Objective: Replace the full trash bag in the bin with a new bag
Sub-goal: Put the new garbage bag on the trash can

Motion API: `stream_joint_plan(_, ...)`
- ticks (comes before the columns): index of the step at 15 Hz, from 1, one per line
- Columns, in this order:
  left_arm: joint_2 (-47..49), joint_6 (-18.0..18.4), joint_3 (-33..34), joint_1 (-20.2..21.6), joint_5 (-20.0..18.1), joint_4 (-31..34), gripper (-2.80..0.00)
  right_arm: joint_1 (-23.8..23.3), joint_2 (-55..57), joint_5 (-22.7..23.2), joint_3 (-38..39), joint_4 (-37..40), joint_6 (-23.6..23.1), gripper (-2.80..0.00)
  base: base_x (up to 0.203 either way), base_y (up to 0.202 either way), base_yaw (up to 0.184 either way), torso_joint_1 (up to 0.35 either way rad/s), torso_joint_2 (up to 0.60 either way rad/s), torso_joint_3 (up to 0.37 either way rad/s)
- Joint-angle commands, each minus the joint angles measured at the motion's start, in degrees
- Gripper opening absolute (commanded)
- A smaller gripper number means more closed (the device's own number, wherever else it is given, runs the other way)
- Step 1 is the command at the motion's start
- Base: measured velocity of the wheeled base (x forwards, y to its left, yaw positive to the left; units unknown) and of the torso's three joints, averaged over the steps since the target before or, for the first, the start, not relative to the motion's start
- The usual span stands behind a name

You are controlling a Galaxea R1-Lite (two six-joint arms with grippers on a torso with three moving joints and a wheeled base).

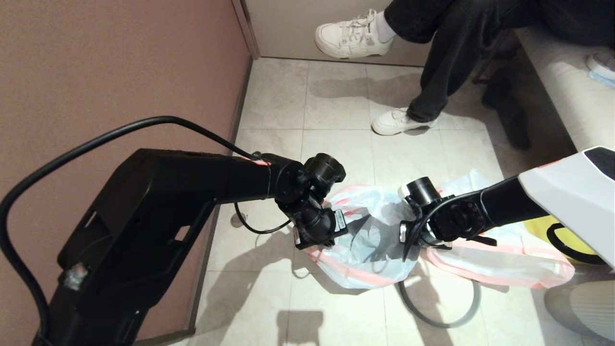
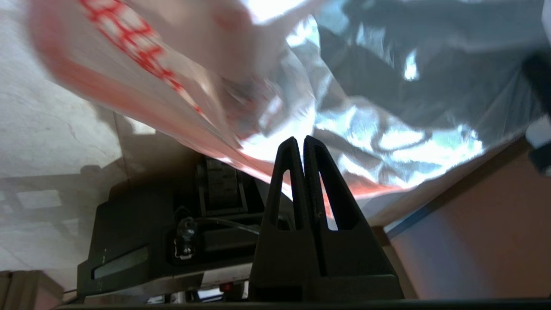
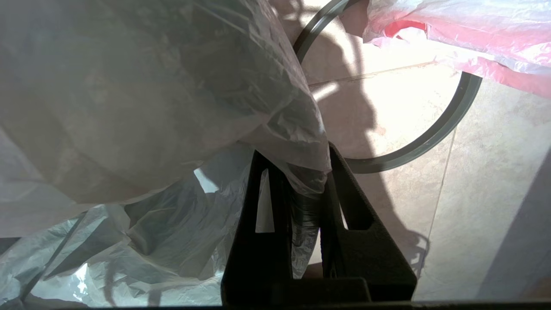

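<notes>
Head view: thin translucent white plastic new bag with pink hem hangs mouth-open between left gripper and right gripper; bulky full trash bag lies on the floor behind the right arm, loose grey ring just below.

Left wrist: fingers pressed together at the hem band.

Right wrist: jaws pinch a fold of bag film; black bin not discernible.

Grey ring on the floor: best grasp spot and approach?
Take the grey ring on its bare near arc, from above, one finger inside the loop and one outside. It lies flat on the tiles, and its far side runs under the bags, so only that arc is free.
</notes>
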Motion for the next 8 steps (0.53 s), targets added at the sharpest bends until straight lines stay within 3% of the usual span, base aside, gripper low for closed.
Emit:
stream_joint_plan(1, 0.8, -0.1, 0.0, -0.7, 0.0, 0.3, -2.80, -0.1, 0.0, 0.0, 0.0, 0.0, 0.2, -2.80, 0.000, 0.000, 0.000, 0.000, 0.00, 0.000)
stream_joint_plan(8, 3.2, -0.1, 0.0, -1.6, -1.1, 1.3, -2.80, -0.2, 0.2, 0.0, -0.2, 0.1, 0.2, -2.80, 0.000, 0.000, 0.000, 0.000, 0.00, 0.000)
